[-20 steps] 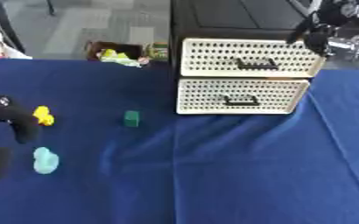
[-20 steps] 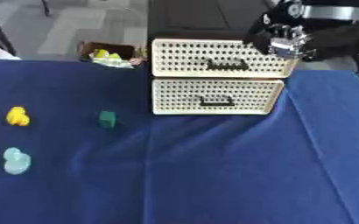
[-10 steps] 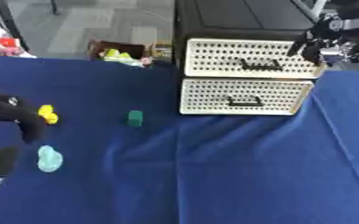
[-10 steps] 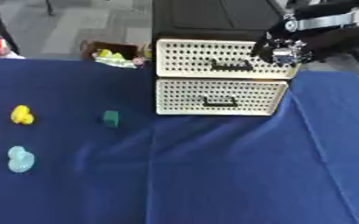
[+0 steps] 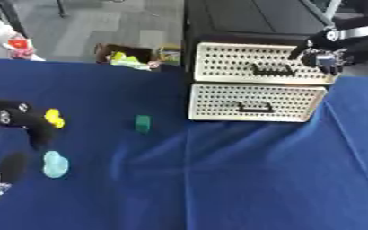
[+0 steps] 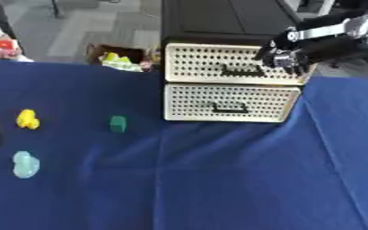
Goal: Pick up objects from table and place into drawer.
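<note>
Right hand (image 6: 285, 56) at 1 o'clock, at the right end of the top drawer (image 6: 218, 69), just right of its handle (image 6: 242, 72); fingers look curled, possibly on nothing (blurred, cannot tell for sure). Both drawers shut. Left hand (image 5: 18, 123) at 9 o'clock, fingers relaxed, beside the yellow piece (image 5: 54, 117). Light-blue piece (image 5: 54, 164) at 8 o'clock, green block (image 5: 143, 123) left of the lower drawer (image 5: 254, 102).
</note>
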Controlling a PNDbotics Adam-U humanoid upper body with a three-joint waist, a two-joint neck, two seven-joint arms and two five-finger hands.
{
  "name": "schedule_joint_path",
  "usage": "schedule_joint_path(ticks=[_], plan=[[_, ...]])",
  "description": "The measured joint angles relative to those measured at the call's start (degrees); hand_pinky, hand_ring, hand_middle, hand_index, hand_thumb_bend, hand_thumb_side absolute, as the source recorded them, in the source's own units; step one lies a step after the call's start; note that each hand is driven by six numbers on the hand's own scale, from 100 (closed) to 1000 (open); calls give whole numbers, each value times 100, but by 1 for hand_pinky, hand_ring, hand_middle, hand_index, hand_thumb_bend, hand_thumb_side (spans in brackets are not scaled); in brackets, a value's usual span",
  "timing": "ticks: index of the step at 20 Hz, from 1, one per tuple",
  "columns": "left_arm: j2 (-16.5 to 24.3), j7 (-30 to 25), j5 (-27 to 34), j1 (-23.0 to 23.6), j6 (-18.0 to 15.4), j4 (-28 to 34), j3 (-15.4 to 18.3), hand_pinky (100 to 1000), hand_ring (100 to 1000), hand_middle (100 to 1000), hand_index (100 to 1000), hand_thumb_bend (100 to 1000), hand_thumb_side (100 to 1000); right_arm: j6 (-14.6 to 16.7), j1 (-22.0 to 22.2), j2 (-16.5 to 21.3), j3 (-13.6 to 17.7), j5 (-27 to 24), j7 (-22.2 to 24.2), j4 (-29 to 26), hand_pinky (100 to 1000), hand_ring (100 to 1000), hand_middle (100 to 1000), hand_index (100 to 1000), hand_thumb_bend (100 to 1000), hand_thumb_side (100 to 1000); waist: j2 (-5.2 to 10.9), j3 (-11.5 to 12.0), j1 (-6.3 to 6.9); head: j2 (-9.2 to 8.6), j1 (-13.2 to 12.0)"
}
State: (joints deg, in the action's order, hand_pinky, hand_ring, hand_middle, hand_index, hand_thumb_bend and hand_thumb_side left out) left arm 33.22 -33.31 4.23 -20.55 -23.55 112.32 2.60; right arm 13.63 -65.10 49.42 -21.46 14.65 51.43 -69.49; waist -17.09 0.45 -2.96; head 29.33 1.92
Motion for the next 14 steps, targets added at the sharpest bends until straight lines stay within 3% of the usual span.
schedule_joint_path(ticks=[4, 14], plan=[[0, -16, -1, -2, 15, 0, 0, 425, 536, 558, 778, 100, 555, -16, -145, -153, -12, 19, 7, 265, 371, 400, 343, 939, 100, 1000, -34, 18, -3, -23, 3], [-8, -55, -24, -2, 54, 1, 1, 423, 540, 552, 774, 100, 565, 44, -295, -366, -13, 166, -3, 600, 348, 387, 333, 928, 100, 1000, -100, 47, -15, -28, 28]])
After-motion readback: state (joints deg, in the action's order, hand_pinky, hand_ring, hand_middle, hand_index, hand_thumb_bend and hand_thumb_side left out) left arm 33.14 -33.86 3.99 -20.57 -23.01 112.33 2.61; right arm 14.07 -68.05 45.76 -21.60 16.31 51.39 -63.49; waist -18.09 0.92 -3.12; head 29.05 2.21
